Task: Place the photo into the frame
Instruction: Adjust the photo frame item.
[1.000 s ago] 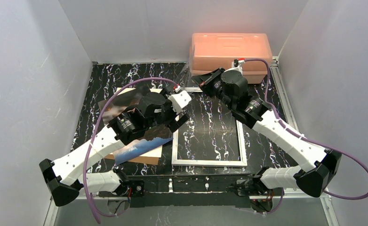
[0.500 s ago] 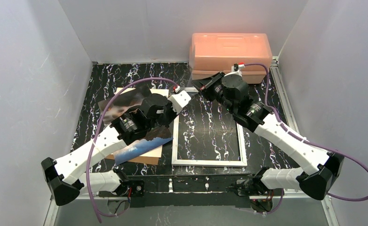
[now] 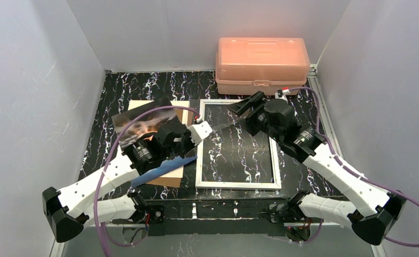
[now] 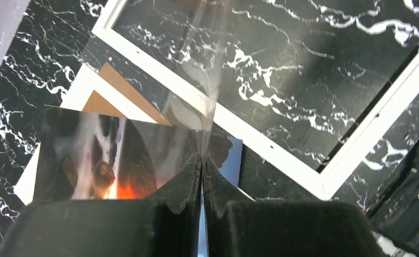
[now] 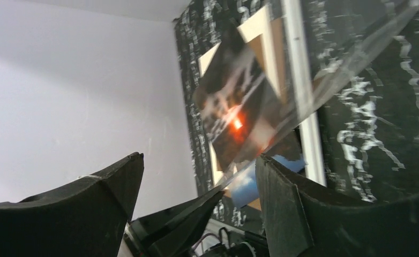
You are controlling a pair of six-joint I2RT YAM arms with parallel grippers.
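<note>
Two end effectors are seen over a black marbled bench [image 3: 116,91], and only the left one has a grip. At the far left the photo [image 3: 143,122] is laid on a brown backing board [image 3: 141,104], beside the frame and outside it; its dark clouds and orange glow are shown toward the back and its blue bottom edge toward the front, and the middle is hidden by the left arm. The left end effector [image 4: 202,160] is closed completely, its two black fingers pinched on the edge of a thin clear pane [image 4: 196,96] that slopes up and away over the left rail of the frame [image 3: 239,185]. The white frame is lying flat on the bench at centre, with marble visible inside it. Further right, the right end effector [image 5: 199,157] is spread wide; the pane's other end runs off outside the gap between its fingers, so nothing is clamped, and contact with either finger cannot be judged. A pink plastic box [image 3: 261,56] is set against the back wall, beyond the frame. The pinch on the pane is made plain only in the left wrist view. From overhead the pane is reduced to a faint sheen. In the right wrist view the photo's glow is seen through it, blurred.
</note>
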